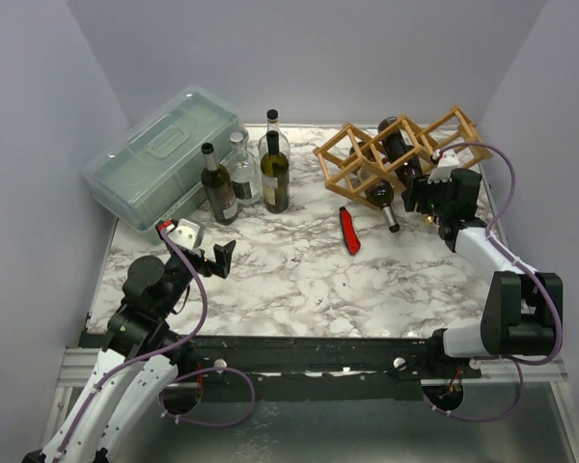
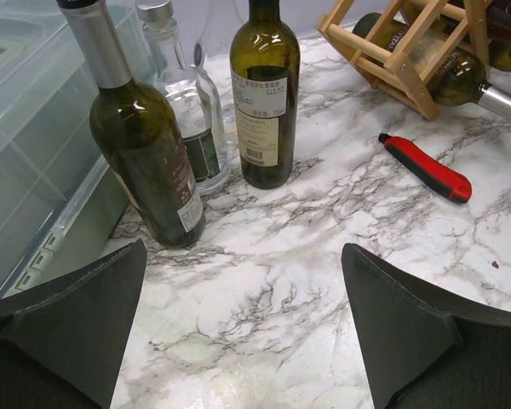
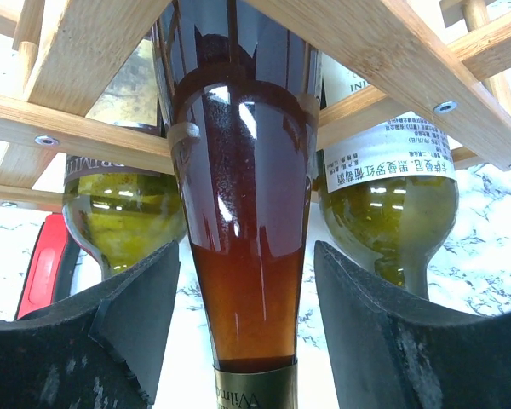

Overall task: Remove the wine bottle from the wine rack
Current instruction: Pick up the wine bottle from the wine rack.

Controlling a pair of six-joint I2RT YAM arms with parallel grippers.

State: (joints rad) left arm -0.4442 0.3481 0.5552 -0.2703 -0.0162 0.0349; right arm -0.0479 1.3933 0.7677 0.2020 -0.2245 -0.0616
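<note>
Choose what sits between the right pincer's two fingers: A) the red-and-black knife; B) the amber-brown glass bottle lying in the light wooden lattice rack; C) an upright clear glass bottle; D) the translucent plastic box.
B: the right wrist view shows the amber-brown glass bottle between the dark fingers of the right pincer.

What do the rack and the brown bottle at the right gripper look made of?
Wine rack: pale matte wood, maybe bamboo; grain lines and metal screw heads show. Wine bottle: glossy brown glass, seemingly; light passes through and highlights streak its surface.
</note>
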